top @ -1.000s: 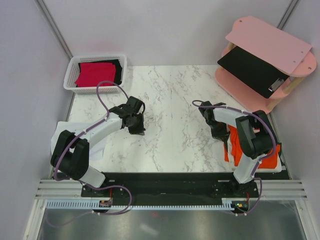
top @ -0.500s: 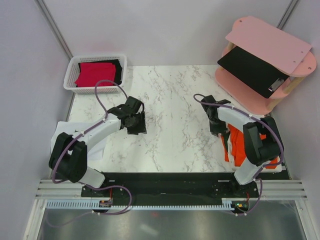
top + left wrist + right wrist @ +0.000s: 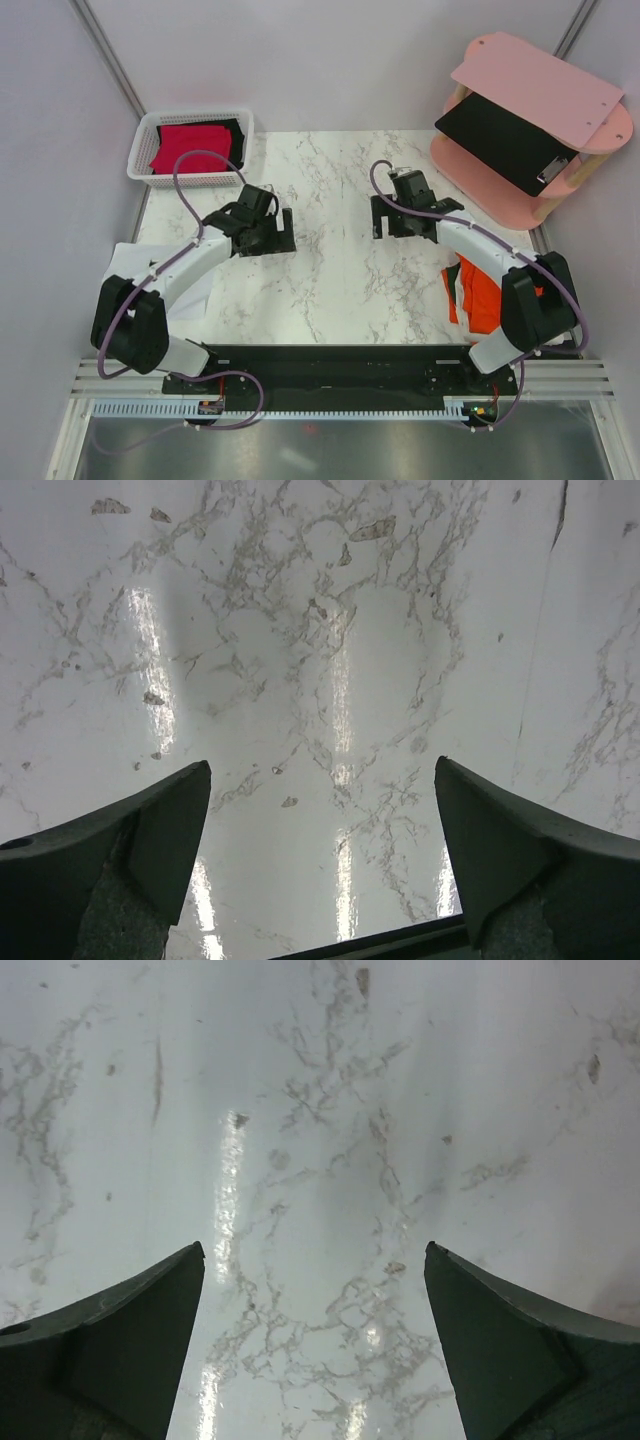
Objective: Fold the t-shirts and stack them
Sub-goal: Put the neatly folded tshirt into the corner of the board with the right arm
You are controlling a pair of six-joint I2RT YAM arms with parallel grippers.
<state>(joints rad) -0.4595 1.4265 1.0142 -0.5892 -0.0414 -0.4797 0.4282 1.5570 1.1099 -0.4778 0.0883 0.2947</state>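
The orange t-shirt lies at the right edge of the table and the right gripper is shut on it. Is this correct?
No. The right gripper is open and holds nothing; the right wrist view shows its jaws wide apart over the marble table. The orange t-shirt lies where you say.

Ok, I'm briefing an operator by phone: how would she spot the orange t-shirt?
On the marble table, go to the near right corner, in front of the pink shelf. The orange t-shirt lies there under the right arm: the only orange cloth in view.
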